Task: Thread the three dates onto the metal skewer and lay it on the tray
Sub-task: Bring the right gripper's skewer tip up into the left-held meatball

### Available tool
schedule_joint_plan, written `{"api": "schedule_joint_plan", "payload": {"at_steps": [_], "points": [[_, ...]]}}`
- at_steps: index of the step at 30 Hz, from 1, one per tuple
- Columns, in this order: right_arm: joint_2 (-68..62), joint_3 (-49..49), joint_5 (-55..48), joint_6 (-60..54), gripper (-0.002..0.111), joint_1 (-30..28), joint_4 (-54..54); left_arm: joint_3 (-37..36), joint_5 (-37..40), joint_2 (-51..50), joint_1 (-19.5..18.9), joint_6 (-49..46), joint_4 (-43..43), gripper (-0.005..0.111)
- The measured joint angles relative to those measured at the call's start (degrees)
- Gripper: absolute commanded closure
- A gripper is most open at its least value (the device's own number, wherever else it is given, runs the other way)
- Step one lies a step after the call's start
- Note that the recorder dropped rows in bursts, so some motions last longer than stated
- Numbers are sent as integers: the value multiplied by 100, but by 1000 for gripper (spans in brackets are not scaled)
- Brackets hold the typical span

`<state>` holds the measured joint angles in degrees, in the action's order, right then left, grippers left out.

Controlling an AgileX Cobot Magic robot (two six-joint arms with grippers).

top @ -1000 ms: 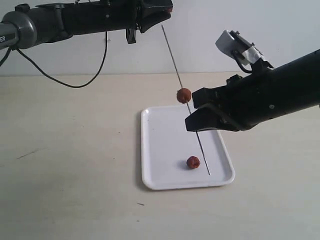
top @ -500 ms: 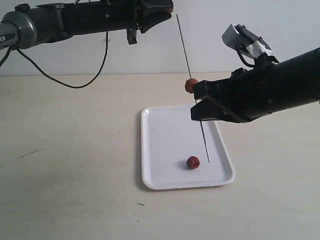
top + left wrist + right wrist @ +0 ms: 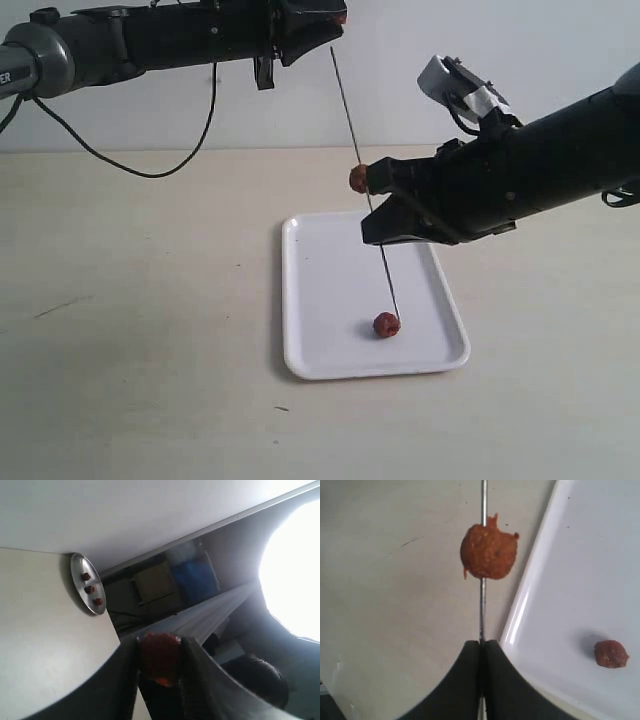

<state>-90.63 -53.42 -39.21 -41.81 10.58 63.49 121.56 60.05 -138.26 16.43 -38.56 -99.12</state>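
My right gripper [image 3: 372, 212] [image 3: 482, 645] is shut on the thin metal skewer [image 3: 350, 110] [image 3: 483, 505], held steeply tilted over the white tray [image 3: 330, 290] [image 3: 580, 580]. One date [image 3: 358, 179] [image 3: 488, 551] is threaded on the rod just above the jaws. A second date [image 3: 386, 324] [image 3: 610, 654] lies on the tray, right by the skewer's lower tip. High at the back, my left gripper [image 3: 325, 17] [image 3: 160, 652] is shut on a third date [image 3: 159, 656], near the skewer's upper end.
A round silver dish [image 3: 86, 584] with three more dates rests on the table in the left wrist view, out of the exterior view. A black cable [image 3: 150, 165] hangs from the left arm at the back.
My right gripper has shifted left with the skewer and its date; the skewer's lower tip has swung to beside the loose date on the tray. The left arm has stayed put.
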Motion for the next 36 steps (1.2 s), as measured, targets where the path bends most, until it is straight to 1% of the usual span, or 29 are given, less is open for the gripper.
{"api": "schedule_joint_plan", "payload": {"at_steps": [20,36], "points": [[-19,-34,-42,-406,108,0,413,0,-82,0,0,0,37,77],[-19,-46,329,-453,108,0,460,0,-82,0,0,0,63,77]]}}
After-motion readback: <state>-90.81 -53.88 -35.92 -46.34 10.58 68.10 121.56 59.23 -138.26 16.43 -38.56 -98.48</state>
